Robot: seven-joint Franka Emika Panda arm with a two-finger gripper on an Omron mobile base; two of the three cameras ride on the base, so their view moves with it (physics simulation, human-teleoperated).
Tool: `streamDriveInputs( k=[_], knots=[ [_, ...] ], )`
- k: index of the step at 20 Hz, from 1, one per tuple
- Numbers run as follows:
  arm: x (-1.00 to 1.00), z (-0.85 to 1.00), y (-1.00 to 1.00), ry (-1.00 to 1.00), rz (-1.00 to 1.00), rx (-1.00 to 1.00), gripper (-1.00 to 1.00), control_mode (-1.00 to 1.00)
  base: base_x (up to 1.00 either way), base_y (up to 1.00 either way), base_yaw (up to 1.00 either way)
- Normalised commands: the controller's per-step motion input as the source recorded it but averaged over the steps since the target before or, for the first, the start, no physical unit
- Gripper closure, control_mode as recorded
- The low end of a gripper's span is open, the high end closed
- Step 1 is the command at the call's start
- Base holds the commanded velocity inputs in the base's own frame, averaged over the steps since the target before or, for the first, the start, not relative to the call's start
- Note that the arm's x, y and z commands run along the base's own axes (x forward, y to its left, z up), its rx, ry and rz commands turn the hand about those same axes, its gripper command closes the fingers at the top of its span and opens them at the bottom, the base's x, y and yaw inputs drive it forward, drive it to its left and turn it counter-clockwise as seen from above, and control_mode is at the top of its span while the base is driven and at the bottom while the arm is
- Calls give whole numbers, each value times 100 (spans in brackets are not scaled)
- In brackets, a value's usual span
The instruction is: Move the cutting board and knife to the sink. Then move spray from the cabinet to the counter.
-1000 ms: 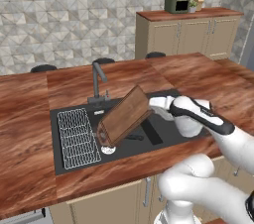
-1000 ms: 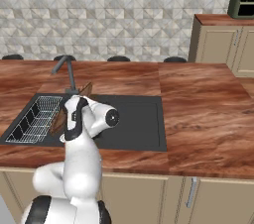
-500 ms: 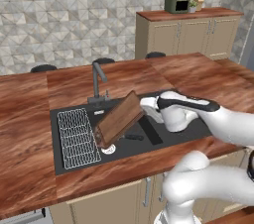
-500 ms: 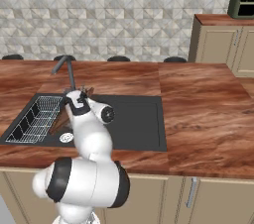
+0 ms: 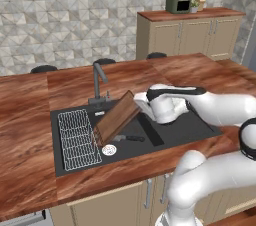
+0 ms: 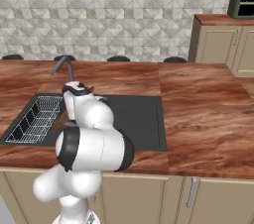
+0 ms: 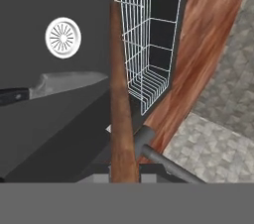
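Counter (image 5: 30,115), reddish-brown wood grain, carries black sink (image 5: 195,126) set flush. Sink floor holds knife (image 7: 54,85) (blade flat) and wire rack (image 5: 76,137).

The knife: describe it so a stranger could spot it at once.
Find the black sink set in the reddish wood counter. On its floor, beside the round white drain, lies the knife: silver-grey blade, black handle, far smaller than the tilted brown cutting board above it.

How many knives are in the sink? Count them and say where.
1. The knife lies flat on the sink floor beside the drain; the tilted cutting board could hide more.
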Motion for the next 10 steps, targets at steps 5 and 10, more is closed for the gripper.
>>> streamDriveInputs(
  k=[5, 10],
  knots=[
    [9, -33, 22, 0, -1, 2, 100, -100, 0, 0, 0],
    [-4, -37, 28, -1, 0, 7, 100, -100, 0, 0, 0]
  ],
)
